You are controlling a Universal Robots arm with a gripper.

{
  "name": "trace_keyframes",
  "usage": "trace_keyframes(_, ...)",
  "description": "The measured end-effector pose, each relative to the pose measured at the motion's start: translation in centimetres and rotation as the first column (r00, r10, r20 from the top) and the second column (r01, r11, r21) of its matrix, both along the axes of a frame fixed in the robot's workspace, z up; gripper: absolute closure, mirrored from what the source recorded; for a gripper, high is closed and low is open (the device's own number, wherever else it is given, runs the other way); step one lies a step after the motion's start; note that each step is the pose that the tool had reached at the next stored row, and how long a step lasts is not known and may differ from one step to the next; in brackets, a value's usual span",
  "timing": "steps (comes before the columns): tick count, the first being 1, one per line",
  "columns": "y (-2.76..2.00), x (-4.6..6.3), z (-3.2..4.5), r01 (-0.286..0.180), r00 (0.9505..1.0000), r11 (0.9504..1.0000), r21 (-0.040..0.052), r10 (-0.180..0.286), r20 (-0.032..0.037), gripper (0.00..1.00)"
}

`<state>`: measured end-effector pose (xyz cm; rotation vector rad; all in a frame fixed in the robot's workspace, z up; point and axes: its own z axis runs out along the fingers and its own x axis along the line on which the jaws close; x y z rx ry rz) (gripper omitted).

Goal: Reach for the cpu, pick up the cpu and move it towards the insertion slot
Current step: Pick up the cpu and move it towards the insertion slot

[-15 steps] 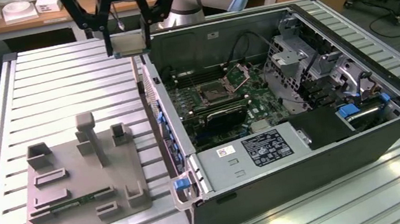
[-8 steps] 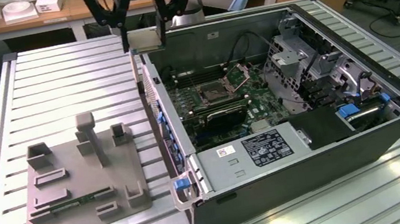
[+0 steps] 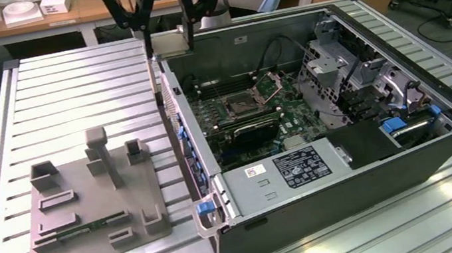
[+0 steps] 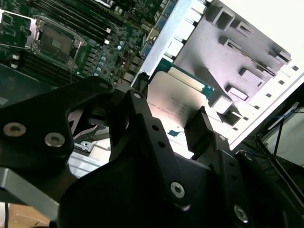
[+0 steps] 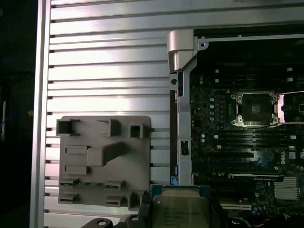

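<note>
The cpu (image 3: 170, 43) is a flat square chip with a pale top, hanging in the air above the far left corner of the open computer case. My gripper (image 3: 169, 35) is shut on it, one black finger at each side. In both wrist views the cpu (image 4: 179, 95) (image 5: 183, 205) sits between the black fingers (image 4: 138, 107) of the gripper (image 4: 171, 116) (image 5: 183, 216). The insertion slot (image 3: 241, 104) (image 4: 53, 43) (image 5: 254, 108) lies open on the green board inside the case, its metal bracket hinged up, below the chip and towards the exterior view's right.
A grey fixture plate (image 3: 85, 201) (image 5: 102, 161) with raised holders lies on the ribbed metal table at the exterior view's left; a green memory stick (image 3: 89, 229) rests in it. The case wall (image 3: 173, 117) stands between plate and board. A wooden desk (image 3: 83, 13) runs behind.
</note>
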<state>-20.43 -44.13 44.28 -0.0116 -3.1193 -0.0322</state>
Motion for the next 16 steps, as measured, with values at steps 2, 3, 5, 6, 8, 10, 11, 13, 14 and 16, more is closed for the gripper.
trace_keyframes(2, 0.07, 0.0, -0.08, 0.000, 1.0000, 1.0000, -0.0011, 0.000, 0.0086, 0.45)
trace_keyframes(3, 0.10, 0.1, -0.11, -0.001, 1.0000, 1.0000, -0.0011, 0.001, 0.0086, 0.45)
trace_keyframes(5, 0.20, 0.4, -0.18, -0.001, 1.0000, 1.0000, -0.0012, 0.001, 0.0086, 0.45)
trace_keyframes(6, 0.30, 0.7, -0.24, 0.000, 1.0000, 1.0000, -0.0013, 0.000, 0.0087, 0.45)
trace_keyframes(8, 0.53, 1.3, -0.35, 0.000, 1.0000, 1.0000, -0.0012, 0.000, 0.0087, 0.45)
trace_keyframes(10, 0.83, 2.0, -0.50, 0.000, 1.0000, 1.0000, -0.0014, 0.000, 0.0083, 0.45)
trace_keyframes(11, 1.01, 2.3, -0.62, -0.001, 1.0000, 1.0000, -0.0015, 0.001, 0.0082, 0.45)
trace_keyframes(13, 1.37, 3.0, -0.91, -0.001, 1.0000, 1.0000, -0.0017, 0.001, 0.0081, 0.45)
trace_keyframes(14, 1.51, 3.3, -1.04, -0.001, 1.0000, 1.0000, -0.0020, 0.001, 0.0081, 0.45)
trace_keyframes(16, 1.69, 3.6, -1.28, 0.000, 1.0000, 1.0000, -0.0024, 0.000, 0.0082, 0.45)
